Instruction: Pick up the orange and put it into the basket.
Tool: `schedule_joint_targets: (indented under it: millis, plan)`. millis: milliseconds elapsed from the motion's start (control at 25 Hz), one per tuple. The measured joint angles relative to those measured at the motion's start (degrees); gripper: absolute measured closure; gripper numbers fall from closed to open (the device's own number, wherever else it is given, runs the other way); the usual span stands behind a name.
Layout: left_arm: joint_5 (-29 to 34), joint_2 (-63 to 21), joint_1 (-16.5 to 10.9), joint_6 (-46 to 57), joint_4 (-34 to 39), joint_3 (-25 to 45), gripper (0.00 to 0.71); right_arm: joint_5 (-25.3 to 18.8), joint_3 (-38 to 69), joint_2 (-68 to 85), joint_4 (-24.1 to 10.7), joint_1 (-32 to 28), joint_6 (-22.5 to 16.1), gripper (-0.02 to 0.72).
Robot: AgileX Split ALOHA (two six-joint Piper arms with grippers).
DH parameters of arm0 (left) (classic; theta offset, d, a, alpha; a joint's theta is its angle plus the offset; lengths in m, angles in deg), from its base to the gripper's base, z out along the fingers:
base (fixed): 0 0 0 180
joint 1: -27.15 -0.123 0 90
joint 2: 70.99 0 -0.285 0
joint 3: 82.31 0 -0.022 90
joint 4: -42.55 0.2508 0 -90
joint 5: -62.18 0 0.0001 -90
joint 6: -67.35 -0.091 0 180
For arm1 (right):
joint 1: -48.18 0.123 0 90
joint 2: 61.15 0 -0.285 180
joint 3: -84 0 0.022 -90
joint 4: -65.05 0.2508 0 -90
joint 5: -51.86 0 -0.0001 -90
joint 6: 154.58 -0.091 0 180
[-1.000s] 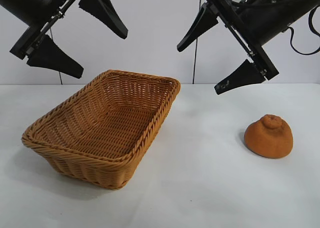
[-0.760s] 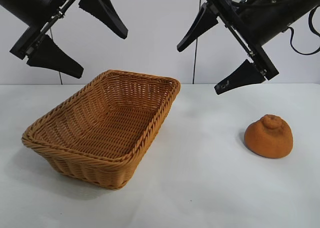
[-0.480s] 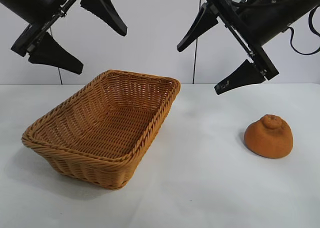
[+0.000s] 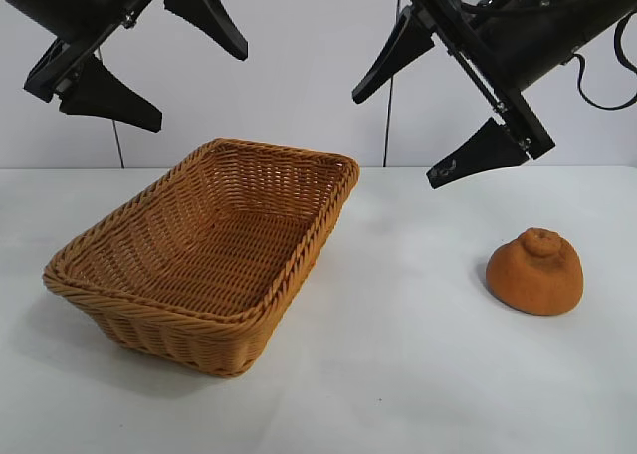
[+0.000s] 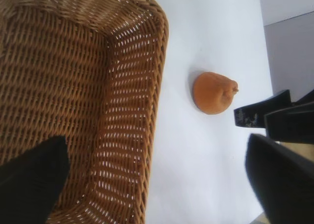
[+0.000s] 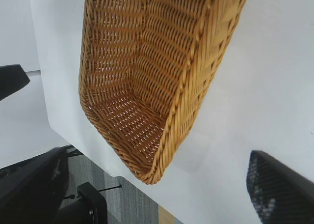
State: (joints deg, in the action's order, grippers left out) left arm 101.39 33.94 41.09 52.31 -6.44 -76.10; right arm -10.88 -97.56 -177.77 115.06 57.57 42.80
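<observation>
White desk (image 4: 398, 374), matte, fills the lower part of the exterior view. White wall (image 4: 299, 76) directly behind the desk, meeting it at the desk's far edge. Thin dark vertical seam (image 4: 390, 125) in the wall, running down to the desk's far edge near the middle; a second dark vertical line (image 4: 118, 150) meets that edge farther left. Right wrist view: grey floor (image 6: 127, 204) past the desk's edge, with a black stand base (image 6: 88, 204) on it.
</observation>
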Motion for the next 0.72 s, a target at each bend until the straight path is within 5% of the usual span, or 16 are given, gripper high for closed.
schedule_joint_targets:
  millis: [480,720]
  plan:
    - [1.0,0.0,-0.1,0.6,-0.1,0.0,0.017,0.0,0.0,0.0,0.0,0.0,0.0,0.027]
    - [5.9,-1.8,-1.1,9.5,0.1,0.0,0.017,0.0,0.0,0.0,0.1,0.0,0.0,0.027]
